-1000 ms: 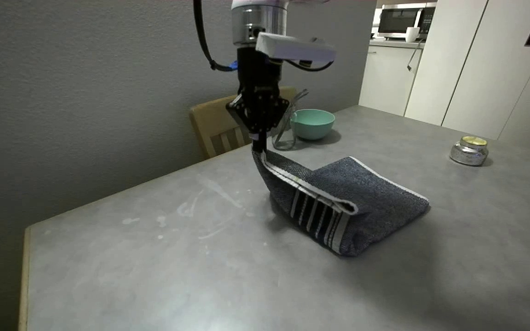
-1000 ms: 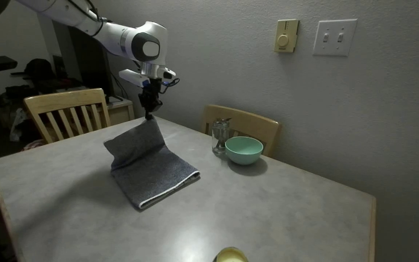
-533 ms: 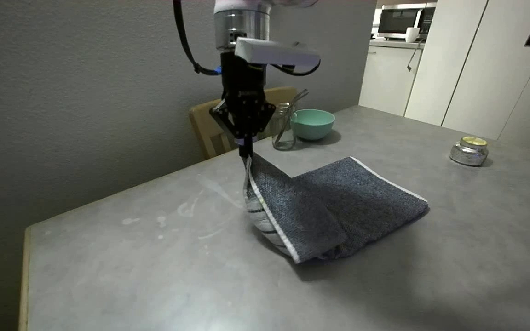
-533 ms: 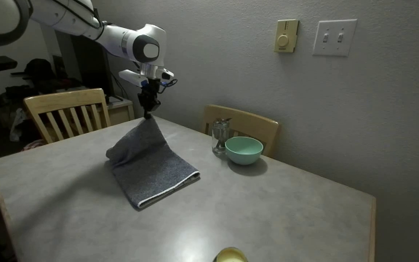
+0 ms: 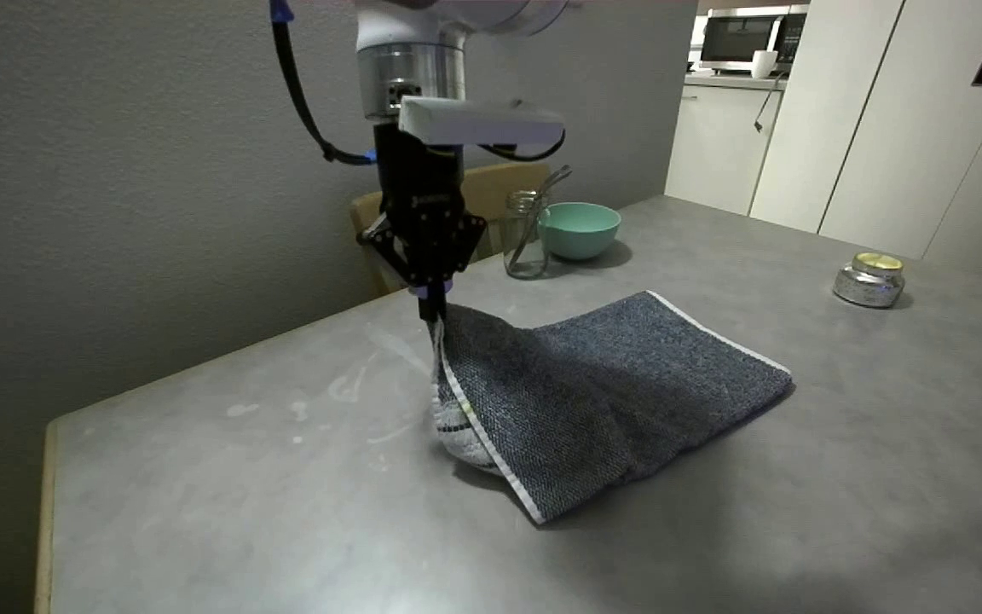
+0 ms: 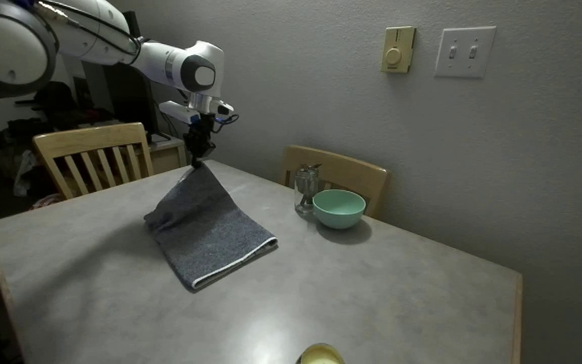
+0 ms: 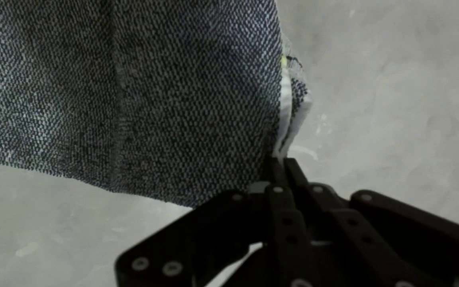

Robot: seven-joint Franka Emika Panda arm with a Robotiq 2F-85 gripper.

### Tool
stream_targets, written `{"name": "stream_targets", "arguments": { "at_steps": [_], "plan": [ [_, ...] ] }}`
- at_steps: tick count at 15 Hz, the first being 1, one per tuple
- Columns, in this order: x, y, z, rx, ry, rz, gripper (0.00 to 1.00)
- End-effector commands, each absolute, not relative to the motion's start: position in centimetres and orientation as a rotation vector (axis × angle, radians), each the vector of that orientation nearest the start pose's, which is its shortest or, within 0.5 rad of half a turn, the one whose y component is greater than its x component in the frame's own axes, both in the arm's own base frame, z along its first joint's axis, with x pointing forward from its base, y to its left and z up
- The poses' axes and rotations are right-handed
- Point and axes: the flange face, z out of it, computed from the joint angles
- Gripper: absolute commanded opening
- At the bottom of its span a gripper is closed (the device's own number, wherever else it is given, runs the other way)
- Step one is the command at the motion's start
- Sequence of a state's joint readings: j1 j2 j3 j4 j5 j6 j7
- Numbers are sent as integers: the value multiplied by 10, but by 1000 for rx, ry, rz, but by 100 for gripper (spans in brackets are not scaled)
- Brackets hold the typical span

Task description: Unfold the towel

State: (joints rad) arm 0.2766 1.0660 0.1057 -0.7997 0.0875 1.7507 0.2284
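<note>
The towel (image 5: 627, 375) is dark blue-grey with a pale hem. Its far part lies flat and looks layered on the table in both exterior views (image 6: 220, 242). My gripper (image 5: 432, 314) is shut on one corner of the towel and holds it a little above the table. In the wrist view, the fingertips (image 7: 284, 160) pinch two pale hems together at the towel's (image 7: 153, 99) edge. From the held corner, the hem slants down to a loose corner on the table. A bit of the pale striped face shows curled under that edge. In an exterior view, the gripper (image 6: 196, 165) is partly dark and small.
A green bowl (image 5: 580, 230) and a glass jar with utensils (image 5: 526, 239) stand near the wall side, beyond the towel. A small silver jar (image 5: 869, 281) stands farther along the table (image 5: 244, 503). Wooden chairs (image 6: 339, 169) stand at the table's edges.
My gripper has moved away from the towel's flat part and lower, pulling the held corner along. The near hem has flipped over and its loose corner has dropped to the table, covering most stripes.
</note>
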Motion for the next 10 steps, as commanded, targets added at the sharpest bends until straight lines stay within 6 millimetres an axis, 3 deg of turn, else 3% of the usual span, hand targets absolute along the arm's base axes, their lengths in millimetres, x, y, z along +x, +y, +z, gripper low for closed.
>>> {"name": "stream_targets", "arguments": {
  "at_steps": [1, 6, 10],
  "plan": [
    [735, 276, 267, -2999, -215, 275, 36],
    [735, 267, 274, -2991, -326, 303, 73],
    [745, 226, 291, -2981, -686, 257, 98]
  ]
}}
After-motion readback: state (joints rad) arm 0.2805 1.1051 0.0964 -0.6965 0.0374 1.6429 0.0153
